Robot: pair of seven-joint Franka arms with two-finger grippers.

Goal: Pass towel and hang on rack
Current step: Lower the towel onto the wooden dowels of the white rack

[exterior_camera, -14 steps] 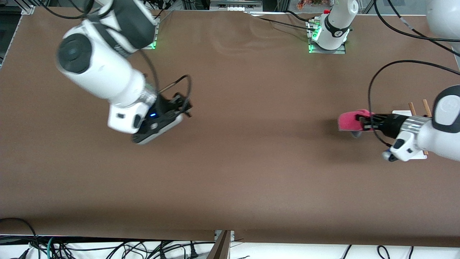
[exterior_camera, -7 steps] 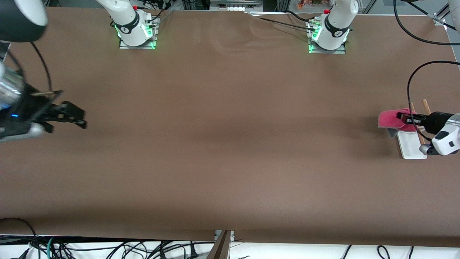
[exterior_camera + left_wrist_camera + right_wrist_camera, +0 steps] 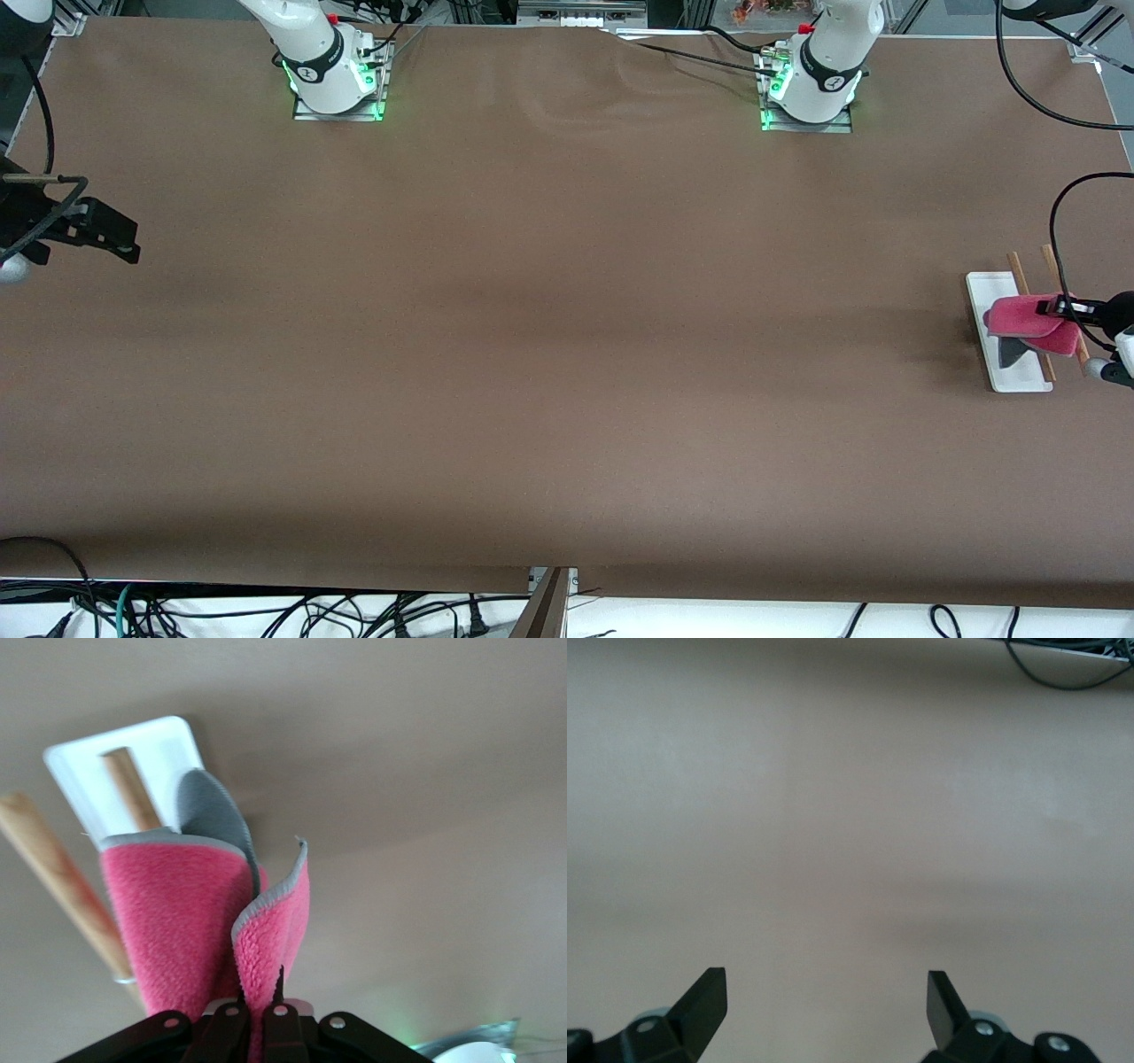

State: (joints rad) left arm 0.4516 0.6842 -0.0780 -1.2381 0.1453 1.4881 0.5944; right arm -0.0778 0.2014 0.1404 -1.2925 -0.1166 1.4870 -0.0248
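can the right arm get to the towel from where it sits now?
Probably not. The right gripper, jaws open, sits at the right arm's end of the brown table; the pink-red cloth towel is at the left arm's end, over the white-based wooden-rod rack, clamped in the left gripper.

A robotics lab is showing here. 2 arm bases [image 3: 335, 71] are sitting bolted to metal plates along one edge of a wide table [image 3: 567, 372] covered in plain brown sheeting, each glowing with green status lights. Loose black cables [image 3: 266, 616] are lying tangled on the floor past the table's near edge, and aluminium framing [image 3: 580, 12] is standing by the bases.
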